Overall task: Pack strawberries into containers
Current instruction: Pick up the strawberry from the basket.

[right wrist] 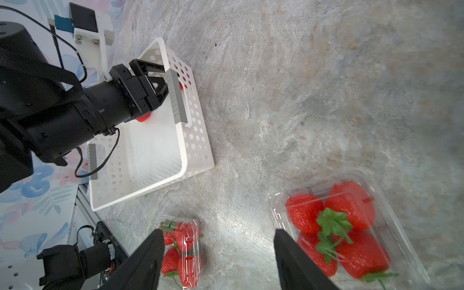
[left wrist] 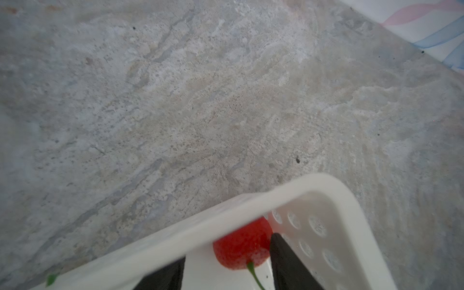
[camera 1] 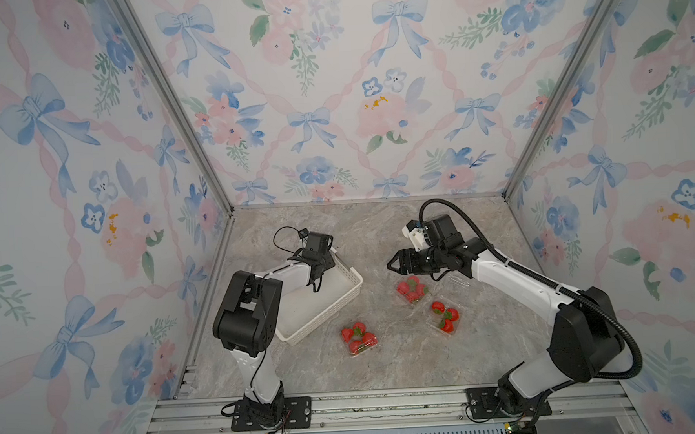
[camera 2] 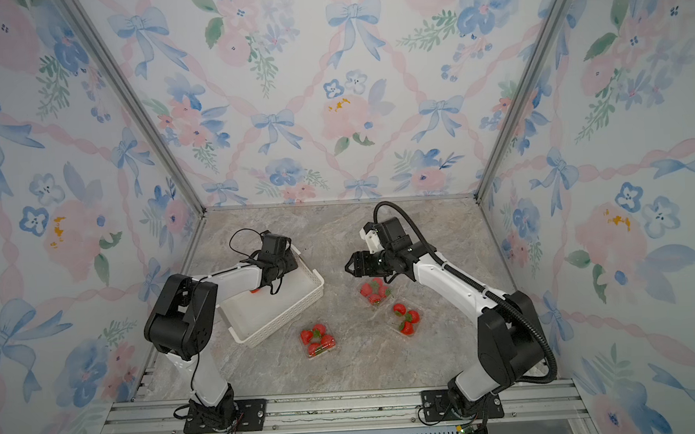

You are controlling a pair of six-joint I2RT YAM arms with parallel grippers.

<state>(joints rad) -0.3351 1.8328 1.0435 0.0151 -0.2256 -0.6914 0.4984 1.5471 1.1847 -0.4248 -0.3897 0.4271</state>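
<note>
Three clear containers hold strawberries on the marble table: one at the front (camera 1: pixel 359 340), one (camera 1: pixel 411 290) below my right gripper, one (camera 1: pixel 445 317) to its right. My right gripper (right wrist: pixel 218 232) hangs open over bare table between two of them (right wrist: pixel 180 248) (right wrist: pixel 351 226). My left gripper (left wrist: pixel 227 251) reaches into the white basket (left wrist: pixel 226 216). Its jaws stand open around a loose strawberry (left wrist: pixel 241 246), which lies against one finger (left wrist: pixel 283 258) and apart from the other. A second loose strawberry (right wrist: pixel 143 117) lies under the left wrist.
The white perforated basket (camera 1: pixel 322 321) sits at the left, angled, with the left arm (camera 1: pixel 283 270) over it. Floral walls (camera 1: pixel 332 104) close off three sides. A metal rail (camera 1: pixel 388 403) runs along the front with both arm bases.
</note>
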